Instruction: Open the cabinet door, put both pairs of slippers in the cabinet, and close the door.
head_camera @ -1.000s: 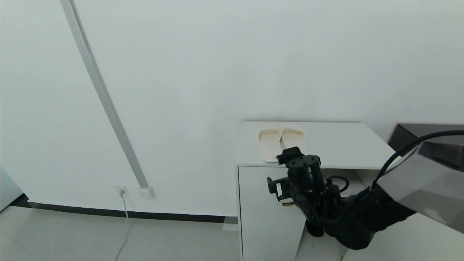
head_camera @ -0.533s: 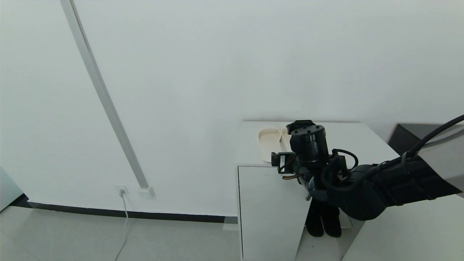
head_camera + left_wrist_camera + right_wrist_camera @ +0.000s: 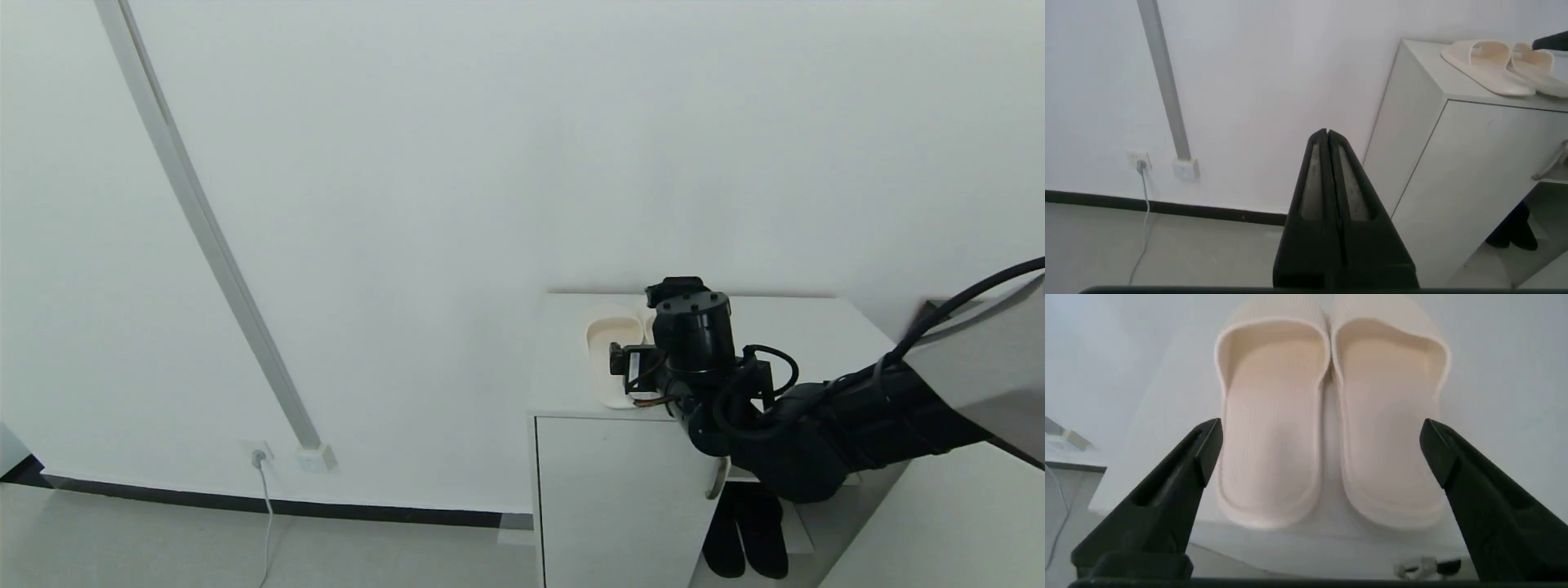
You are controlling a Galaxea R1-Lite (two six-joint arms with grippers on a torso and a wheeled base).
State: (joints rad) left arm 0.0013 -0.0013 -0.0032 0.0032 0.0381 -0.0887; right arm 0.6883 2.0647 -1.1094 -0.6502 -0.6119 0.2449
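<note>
The right arm, black with loose cables at the wrist, stretches from the robot's right side across the top of the white rectangular cabinet. Its wrist stands above the front edge of the cabinet top. The right gripper is held over the pair of cream-coloured foam slippers. Its two black fingers are spread wide, one on each outer side of the pair, and they hold nothing. Whether they touch the slippers, I cannot tell.

The cream slippers lie side by side, touching each other, on the left part of the cabinet top, soles down, near the front edge.

The left gripper hangs in the air to the left of the cabinet, pointing toward the wall and the cabinet side. Its two fingers are pressed together with nothing between them.

The left half of the cabinet front is a white panel with a pale curved handle at its right edge. Beside it the cabinet is open, and a pair of black slippers lies inside on a low shelf.

On the wall, a grey vertical cable duct runs down to a white socket with a white cable.
</note>
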